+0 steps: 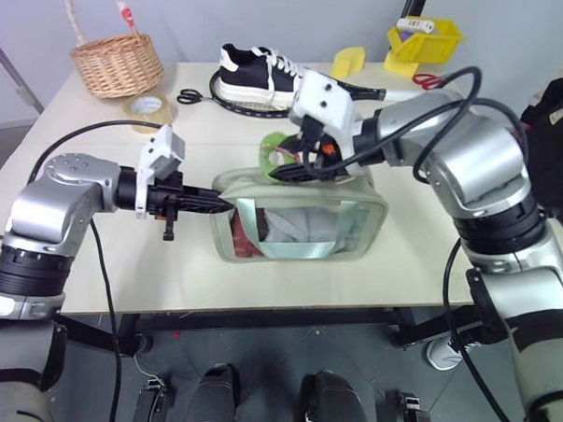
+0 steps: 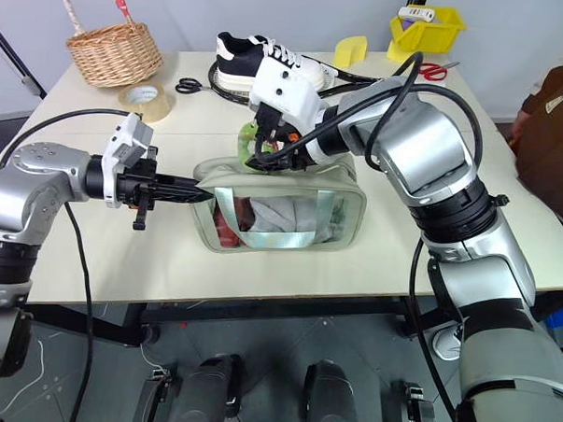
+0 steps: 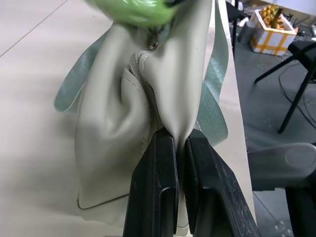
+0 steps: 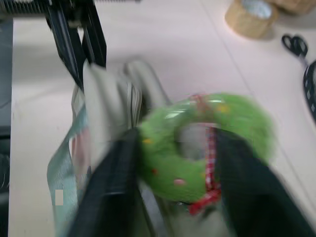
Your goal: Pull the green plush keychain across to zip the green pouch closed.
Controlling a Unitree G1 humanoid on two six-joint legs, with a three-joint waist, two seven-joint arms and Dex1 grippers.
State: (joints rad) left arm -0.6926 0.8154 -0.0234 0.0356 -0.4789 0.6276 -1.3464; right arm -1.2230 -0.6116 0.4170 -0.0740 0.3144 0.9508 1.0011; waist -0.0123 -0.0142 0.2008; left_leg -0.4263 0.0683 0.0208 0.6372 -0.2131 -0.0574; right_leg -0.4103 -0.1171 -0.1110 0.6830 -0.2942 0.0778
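Green pouch (image 1: 299, 226) sits mid-table: soft, boxy, pale sage fabric with a clear plastic front window and woven teal straps (image 1: 253, 230). My left gripper (image 3: 180, 148) is pinched tight on the creased fabric at the pouch's left end; smooth material bunches into folds between my black fingers (image 3: 155, 187). My right gripper (image 4: 173, 163) straddles the green plush keychain (image 4: 197, 143), a fuzzy lime ring with a red checked ribbon, above the pouch's left top, fingers closing in on both its sides. Tabletop (image 1: 93, 249) matte cream.
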